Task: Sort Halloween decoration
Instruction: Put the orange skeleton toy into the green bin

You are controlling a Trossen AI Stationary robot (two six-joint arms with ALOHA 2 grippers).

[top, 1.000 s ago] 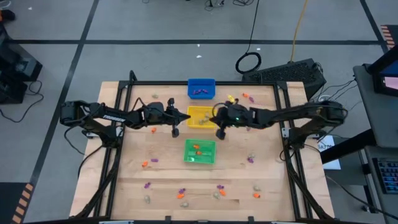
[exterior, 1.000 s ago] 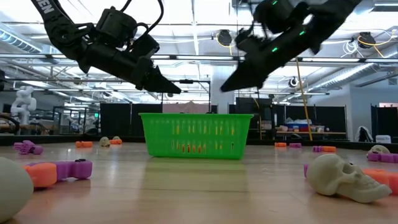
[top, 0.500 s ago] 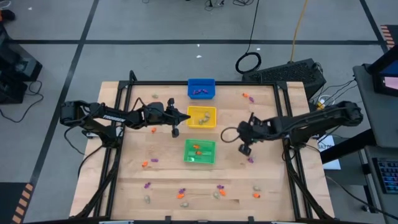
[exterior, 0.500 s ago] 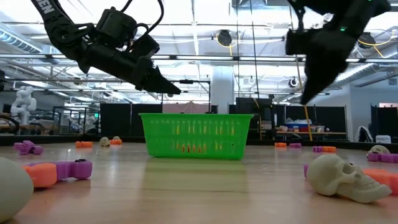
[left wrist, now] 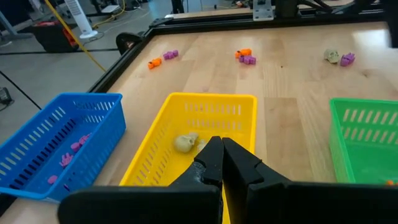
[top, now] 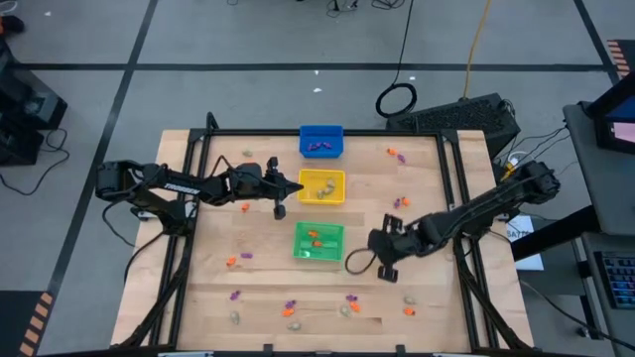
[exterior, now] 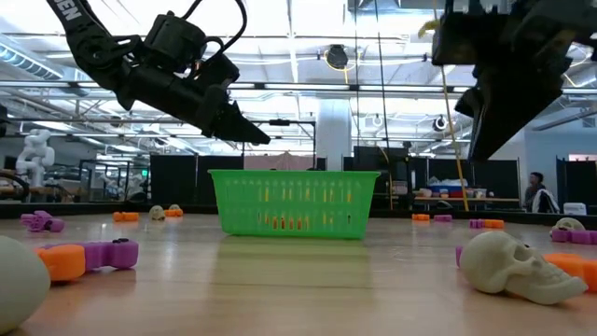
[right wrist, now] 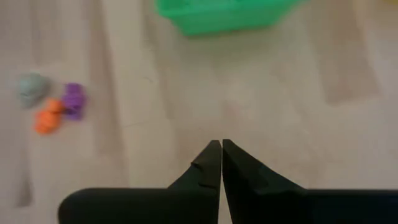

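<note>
The Halloween decoration is many tiny orange, purple and beige trinkets. Some lie scattered on the wooden table (top: 417, 178); a cluster (right wrist: 53, 106) lies near the front edge, and a beige skull (exterior: 513, 266) is close in the low view. My left gripper (left wrist: 221, 146) hangs shut and empty over the yellow bin (top: 321, 186), by its left rim. My right gripper (right wrist: 221, 149) is shut and empty. It points steeply down at bare table, to the right of the green bin (top: 319, 242).
The blue bin (top: 320, 141) at the far edge holds purple trinkets (left wrist: 68, 158). The yellow bin holds beige skulls (left wrist: 185, 143), and the green bin holds orange pieces (top: 316, 238). A black frame (top: 456, 198) lines the table's sides. Scattered trinkets lie between the bins and the side rails.
My right gripper has swung from above the yellow bin toward the table's right and near edges, ending beside the green bin's right side. It has tipped from a shallow slant to pointing steeply down. Its fingers stay shut.
</note>
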